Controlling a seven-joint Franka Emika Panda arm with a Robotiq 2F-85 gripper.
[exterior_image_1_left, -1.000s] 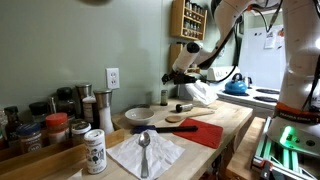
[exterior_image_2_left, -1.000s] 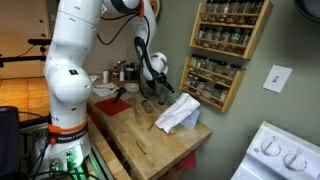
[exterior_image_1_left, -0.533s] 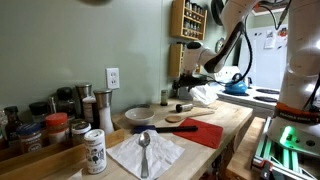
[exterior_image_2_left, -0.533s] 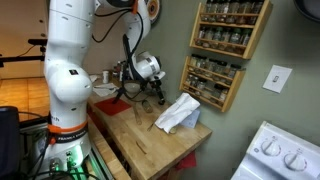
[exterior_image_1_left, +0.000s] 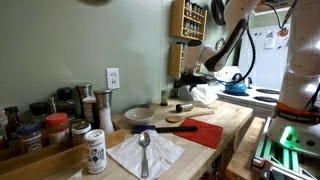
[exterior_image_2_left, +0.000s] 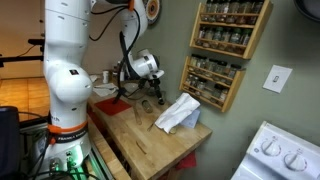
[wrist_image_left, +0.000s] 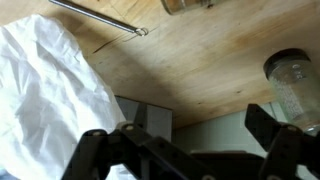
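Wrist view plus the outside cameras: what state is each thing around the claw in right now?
claw: open, empty, above the wooden counter
white cloth: crumpled, lying on the counter, not gripped
glass jar: standing on the counter, untouched
spoon: lying on the napkin
napkin: spread flat

Bare counter (wrist_image_left: 190, 80) opens just beside the cloth (wrist_image_left: 50, 95), clear lane there. Across that lane from the cloth stands a jar (wrist_image_left: 292, 85); a thin rod (wrist_image_left: 100, 17) lies just past the cloth.
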